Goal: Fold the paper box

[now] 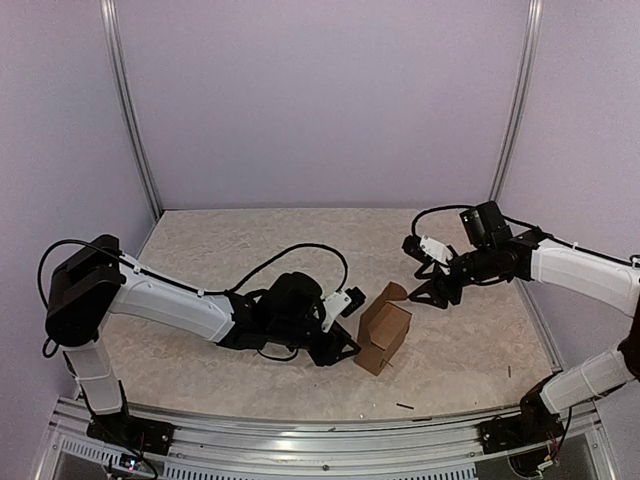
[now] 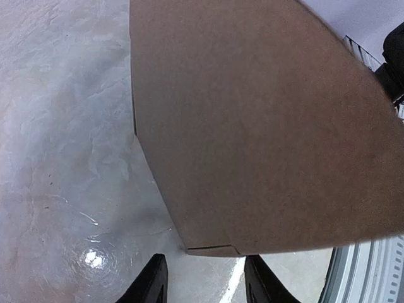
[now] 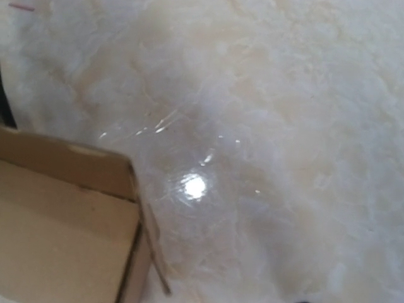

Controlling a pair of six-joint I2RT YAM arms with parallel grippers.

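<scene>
- One paper box point(image 1: 385, 335), plain brown cardboard, already raised into a small rectangular body. It stands on the bench point(image 1: 250, 240) right of centre, between the two arms.
- One rounded flap point(image 1: 393, 292), unfolded, stands up at the far end of the box, on the side toward the right arm. The right wrist view shows an open interior there, so closing is judged unfinished.
- Long axis of the box: in the top view it seems to run from the near edge toward the far wall, leaning slightly right.
- Left gripper point(image 2: 205, 262): fingers partly spread and grasping nothing, with bare bench in the gap. The box lies just ahead of the fingertips, to the arm's right, with a broad side panel facing it. This arm is the nearer one.
- Right gripper point(image 1: 430, 298): fingers appear spread and empty, near the box's far-right side but apart from it. The flap lies toward its left.
- Judgement: the coming move turns on the flap end, with the left arm placed to brace the body and the right arm to press the flap.
- One dark stick-like scrap point(image 1: 405, 406) lies near the front edge, not part of the task.
</scene>
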